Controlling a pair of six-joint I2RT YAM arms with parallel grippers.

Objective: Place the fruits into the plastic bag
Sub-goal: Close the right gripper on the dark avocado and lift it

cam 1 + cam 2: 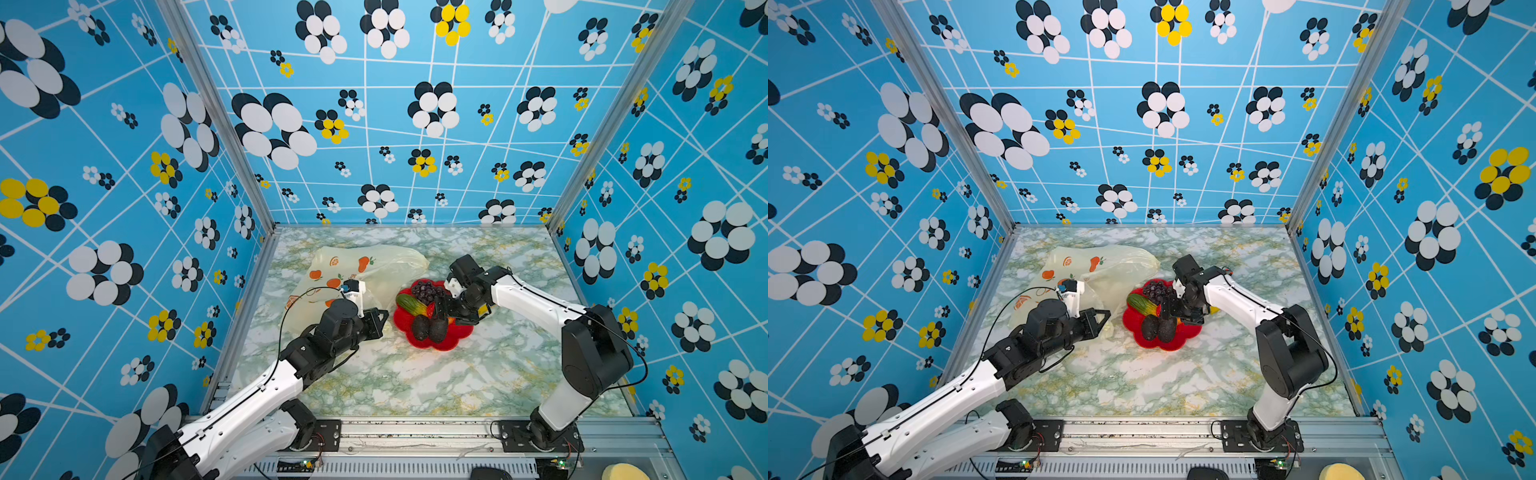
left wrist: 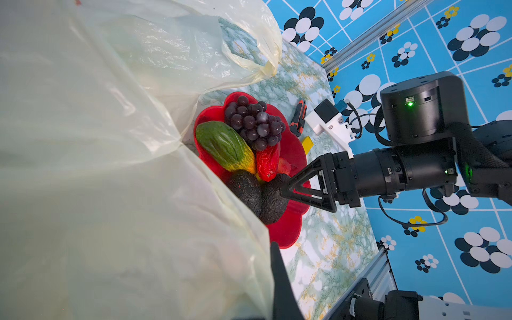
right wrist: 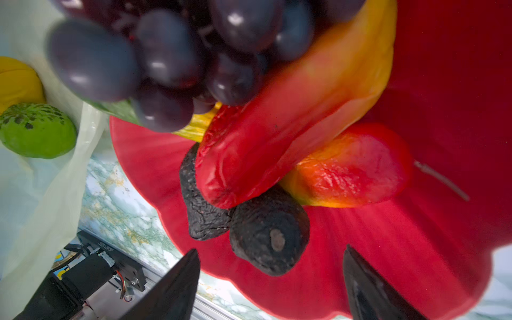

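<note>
Pinching the bag's point(image 1: 374, 262) edge in the closed left gripper point(image 1: 382, 320), just left of the plate point(image 1: 457, 337). Hovering the right gripper point(image 3: 270, 249), jaws wide apart, low over the fruits point(image 1: 420, 309) lying heaped on the plate, facing a dark fruit point(image 3: 266, 221).

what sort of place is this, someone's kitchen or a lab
Most likely a robot test cell, not a kitchen: left arm and right arm bolted to an aluminium rail, blue patterned panels walling in a marble-print table, toy fruits on a red plate.
</note>
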